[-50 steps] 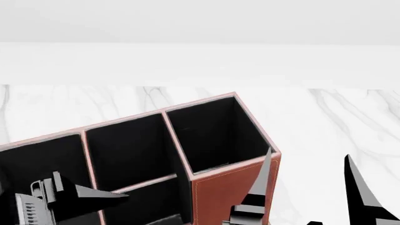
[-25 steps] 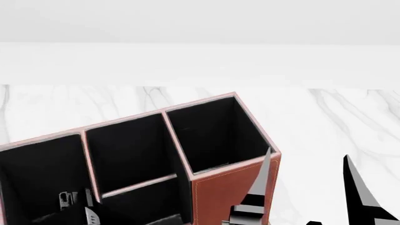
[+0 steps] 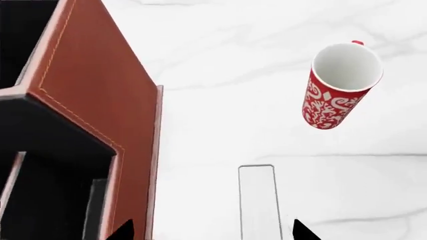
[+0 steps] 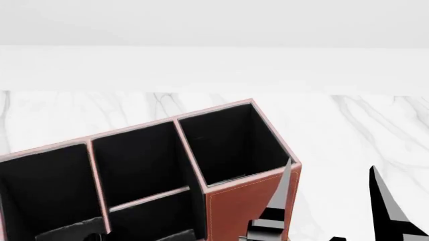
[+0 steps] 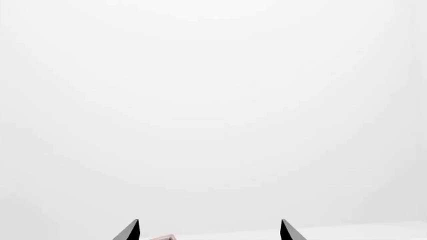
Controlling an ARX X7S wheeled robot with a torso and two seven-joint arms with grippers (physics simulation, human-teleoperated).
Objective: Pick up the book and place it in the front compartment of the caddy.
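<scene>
The caddy point(image 4: 238, 208) is a reddish-brown box with pale pink rims and black compartments, low and left in the head view. Its outer wall point(image 3: 87, 85) also fills one side of the left wrist view. The book point(image 3: 257, 200) appears there as a narrow white strip, edge-on. My left gripper point(image 3: 212, 232) is open, and the strip lies between its two dark fingertips without touching either. My right gripper point(image 4: 330, 168) stands open and empty beside the caddy's tall end. In its wrist view the right gripper point(image 5: 208, 227) faces a blank white wall.
A red-and-white patterned mug point(image 3: 340, 85) stands upright on the white marble table point(image 4: 348, 125), beyond the book from the left gripper. A pale wall runs behind the table. A sliver of the caddy's pink rim point(image 5: 160, 237) shows in the right wrist view.
My left gripper has moved down in the head view, and only its top still shows at the bottom edge, over the caddy's lower left compartments. The right arm and the caddy have not moved.
</scene>
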